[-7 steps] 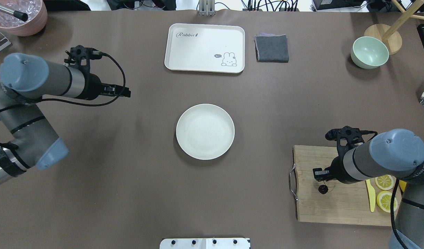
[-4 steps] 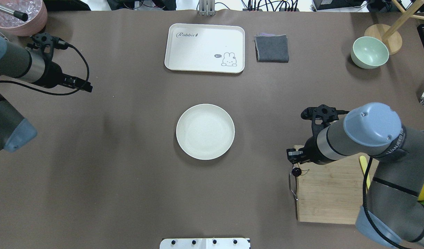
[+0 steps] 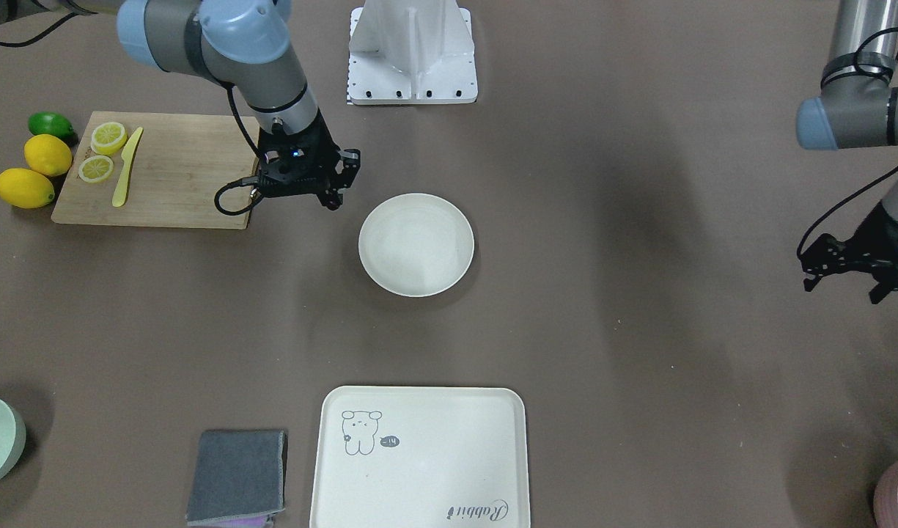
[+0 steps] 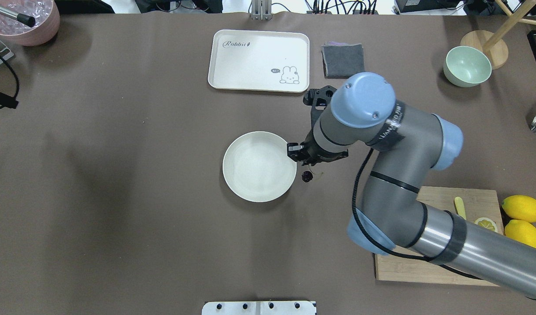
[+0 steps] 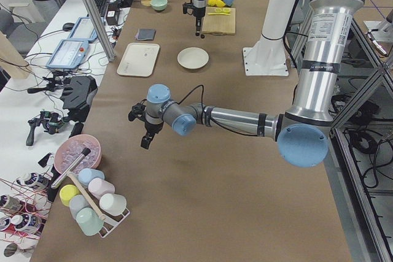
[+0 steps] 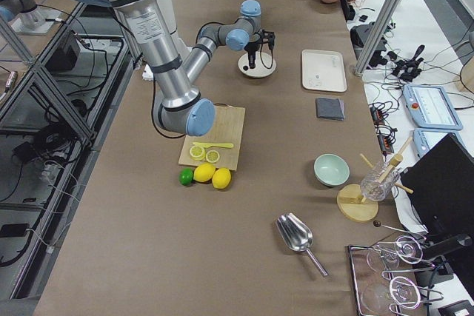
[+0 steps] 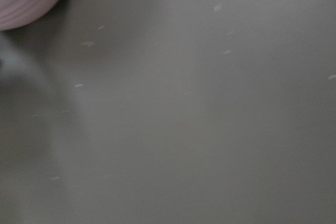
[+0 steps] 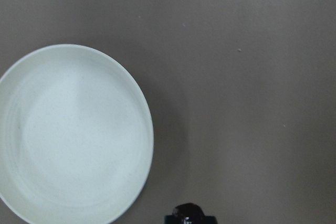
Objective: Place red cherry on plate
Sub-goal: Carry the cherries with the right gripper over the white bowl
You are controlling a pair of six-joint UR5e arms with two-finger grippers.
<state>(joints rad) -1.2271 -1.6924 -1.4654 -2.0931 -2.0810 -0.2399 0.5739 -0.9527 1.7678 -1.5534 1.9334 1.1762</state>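
The red cherry (image 4: pixel 307 176) hangs as a small dark glossy pair just off the right rim of the plate (image 4: pixel 259 166), a round cream-white dish at the table's centre. My right gripper (image 4: pixel 302 159) is above the cherry and shut on its stems. The right wrist view shows the cherry (image 8: pixel 189 213) at the bottom edge, beside the plate (image 8: pixel 68 135) and outside its rim. My left gripper (image 3: pixel 875 292) hovers over bare table far to the robot's left, fingers wide open with nothing in them.
A wooden cutting board (image 4: pixel 425 262) with lemon slices and a yellow knife lies front right, whole lemons (image 4: pixel 522 208) beside it. At the back stand a rabbit tray (image 4: pixel 259 60), grey cloth (image 4: pixel 338 61) and mint bowl (image 4: pixel 467 66). A pink bowl (image 4: pixel 25 22) sits back left.
My right arm carried the cherry from the cutting board leftward to the plate's right rim. My left arm pulled back to the left, almost out of the overhead view.
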